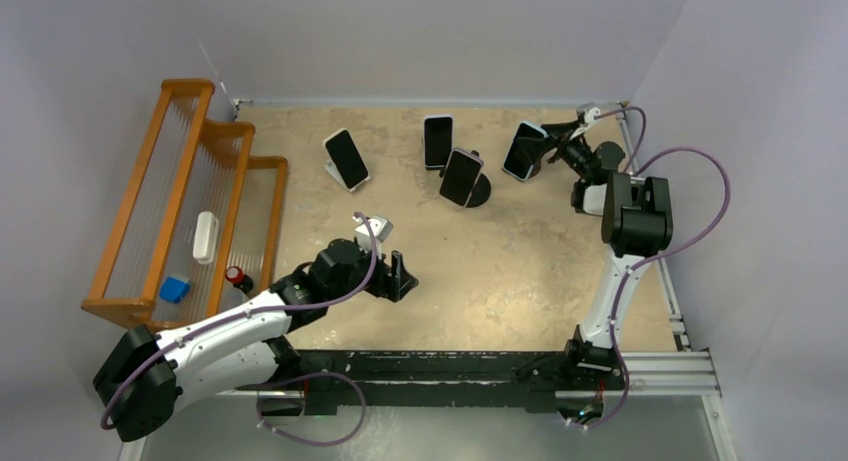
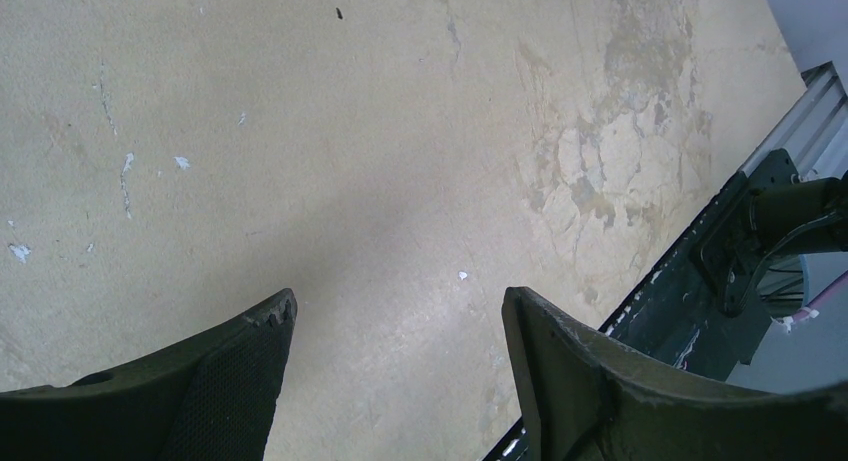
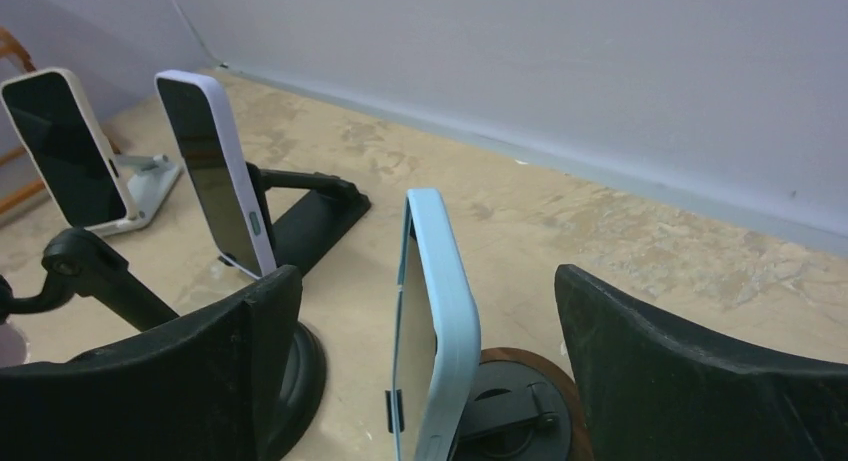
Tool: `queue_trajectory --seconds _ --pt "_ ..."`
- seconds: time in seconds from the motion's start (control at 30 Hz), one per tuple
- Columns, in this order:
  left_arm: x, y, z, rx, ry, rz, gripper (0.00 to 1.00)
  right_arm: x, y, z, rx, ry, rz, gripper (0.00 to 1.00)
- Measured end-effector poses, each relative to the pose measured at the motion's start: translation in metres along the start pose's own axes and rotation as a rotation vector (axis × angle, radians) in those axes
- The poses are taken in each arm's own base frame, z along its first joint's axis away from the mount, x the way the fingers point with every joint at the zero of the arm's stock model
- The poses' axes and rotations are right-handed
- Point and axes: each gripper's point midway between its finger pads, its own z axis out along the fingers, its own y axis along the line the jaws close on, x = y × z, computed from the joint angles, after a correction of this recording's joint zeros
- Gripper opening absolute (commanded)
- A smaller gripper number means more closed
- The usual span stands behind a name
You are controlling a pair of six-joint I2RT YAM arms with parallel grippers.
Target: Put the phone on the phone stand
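A phone in a light blue case [image 3: 435, 321] stands upright on a black round stand [image 3: 515, 411], at the back right in the top view [image 1: 524, 150]. My right gripper [image 3: 425, 276] is open with a finger on either side of this phone, neither touching it; in the top view the gripper [image 1: 558, 141] sits just right of the phone. My left gripper [image 2: 395, 301] is open and empty over bare table, in the near middle in the top view [image 1: 400, 276].
Three more phones stand on stands: a cream one [image 3: 55, 146], a purple one [image 3: 215, 171] and one on a black round stand [image 1: 461, 176]. A wooden rack [image 1: 190, 191] at the left holds small items. A black rail [image 1: 480, 366] runs along the near edge.
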Motion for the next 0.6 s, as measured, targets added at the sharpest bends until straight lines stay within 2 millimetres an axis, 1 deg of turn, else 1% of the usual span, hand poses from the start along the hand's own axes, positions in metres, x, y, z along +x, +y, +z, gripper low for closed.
queue_trajectory --seconds 0.1,0.2,0.27,0.4,0.53,0.6 --pt "0.000 0.000 0.000 0.001 0.000 0.000 0.74 -0.004 -0.001 -0.003 0.028 -0.007 -0.002 0.98" --pt "0.000 -0.001 0.000 0.004 0.002 0.000 0.74 -0.018 -0.002 -0.006 0.065 -0.022 -0.013 0.99" --pt "0.000 -0.001 0.000 0.006 0.002 0.000 0.74 -0.035 -0.002 -0.010 0.100 -0.050 -0.034 0.99" --pt "-0.003 -0.003 -0.003 0.015 -0.012 0.001 0.77 -0.071 -0.002 -0.027 0.201 -0.116 -0.065 0.99" --pt "-0.013 -0.007 -0.010 0.025 -0.054 0.006 0.81 -0.114 -0.008 -0.048 0.391 -0.187 -0.058 0.99" --pt "-0.019 -0.008 -0.013 0.023 -0.070 0.010 0.82 -0.134 -0.004 -0.062 0.480 -0.221 -0.020 0.99"
